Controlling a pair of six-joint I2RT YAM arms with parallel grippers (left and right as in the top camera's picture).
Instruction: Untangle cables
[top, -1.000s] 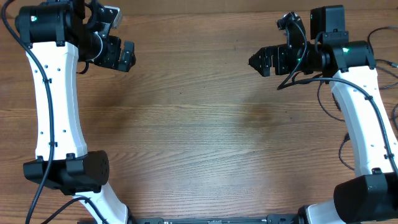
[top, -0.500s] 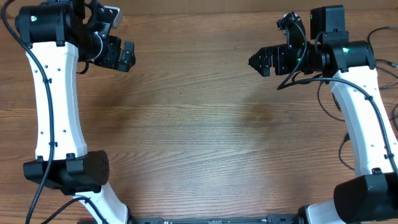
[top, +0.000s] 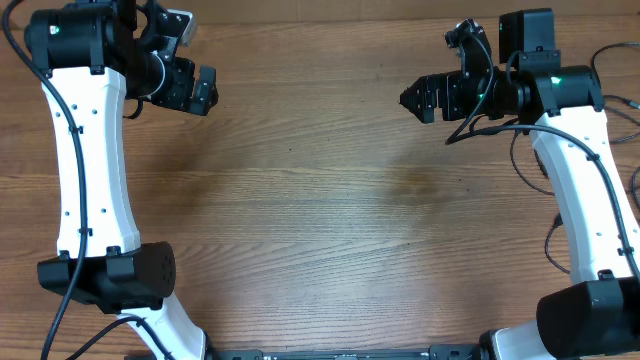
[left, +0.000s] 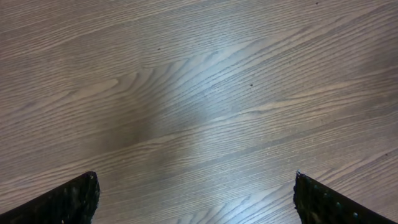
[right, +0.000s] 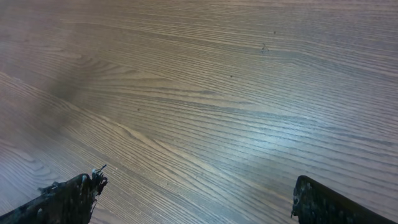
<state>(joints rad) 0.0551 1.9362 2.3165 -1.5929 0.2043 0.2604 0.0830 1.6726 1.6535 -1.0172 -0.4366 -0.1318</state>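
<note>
Over table (top: 320, 200), L claw (top: 207, 92) & R claw (top: 412, 99) wide apart, fingertips (left: 68, 202) partly off-frame in wrist cams.

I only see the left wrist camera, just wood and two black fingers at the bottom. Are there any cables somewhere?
Observer: From overhead, no thin cables show on the table between the arms.
Operator: Where is the other arm?
Observer: The right gripper hovers over the far right part of the table, pointing toward the left gripper.
Operator: Is it holding something?
Observer: No. The right wrist camera shows its fingers wide apart, only wood between them.
</note>
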